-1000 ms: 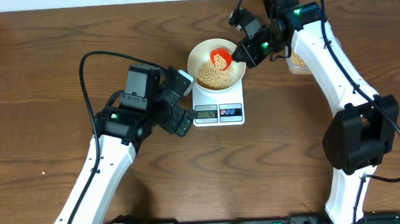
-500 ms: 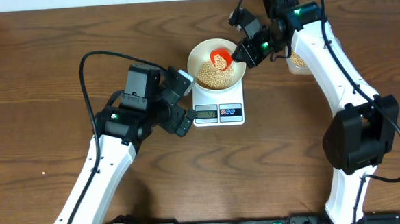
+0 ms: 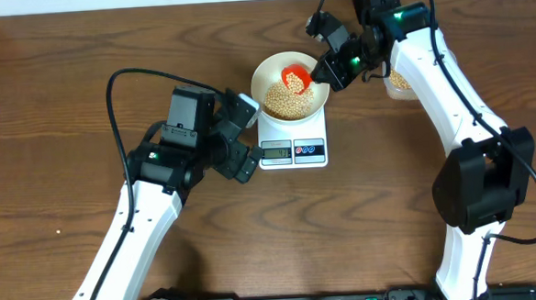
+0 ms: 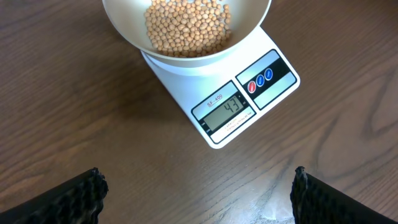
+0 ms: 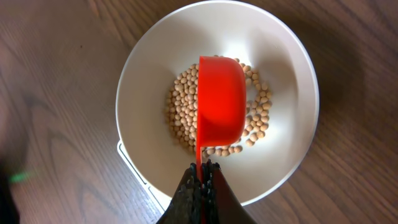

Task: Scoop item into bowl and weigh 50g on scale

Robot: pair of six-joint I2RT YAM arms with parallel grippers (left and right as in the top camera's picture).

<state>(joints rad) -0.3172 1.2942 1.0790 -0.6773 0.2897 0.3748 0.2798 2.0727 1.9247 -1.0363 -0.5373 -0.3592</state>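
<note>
The white bowl (image 3: 273, 69) stands on the white scale (image 3: 293, 150) and holds a heap of tan beans (image 3: 284, 99). The scale's display (image 4: 229, 107) reads 43. My right gripper (image 5: 201, 171) is shut on the thin handle of a red scoop (image 5: 219, 104), which hangs tilted above the beans (image 5: 183, 106) inside the bowl (image 5: 149, 81). In the overhead view the scoop (image 3: 295, 77) is over the bowl's right half. My left gripper (image 4: 196, 186) is open and empty, just left of the scale; the bowl (image 4: 249, 25) and beans (image 4: 186, 25) show above it.
A clear tub (image 3: 399, 85) with more beans sits to the right of the bowl, mostly hidden behind my right arm. The brown wooden table (image 3: 56, 133) stretches out on all sides.
</note>
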